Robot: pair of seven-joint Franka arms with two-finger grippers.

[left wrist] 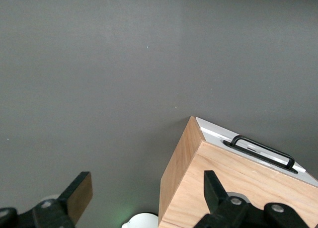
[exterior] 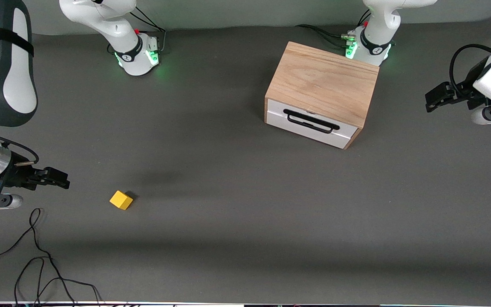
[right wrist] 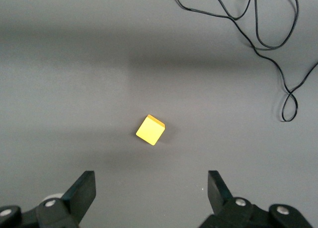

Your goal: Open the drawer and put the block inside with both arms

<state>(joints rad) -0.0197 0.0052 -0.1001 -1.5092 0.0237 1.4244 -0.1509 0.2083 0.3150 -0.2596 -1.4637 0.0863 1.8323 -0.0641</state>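
At the front view's lower left, the right gripper point(exterior: 60, 179) is hovering wide open high above the table, still away from the block point(exterior: 121, 200), while at upper right the empty, open left gripper point(exterior: 435, 99) is waiting nearest the shut drawer point(exterior: 311, 123).

Even overhead light, soft shadows.

Matt grey table point(exterior: 237, 204), light-grained wood box point(exterior: 324, 83), glossy white drawer point(exterior: 309, 123)
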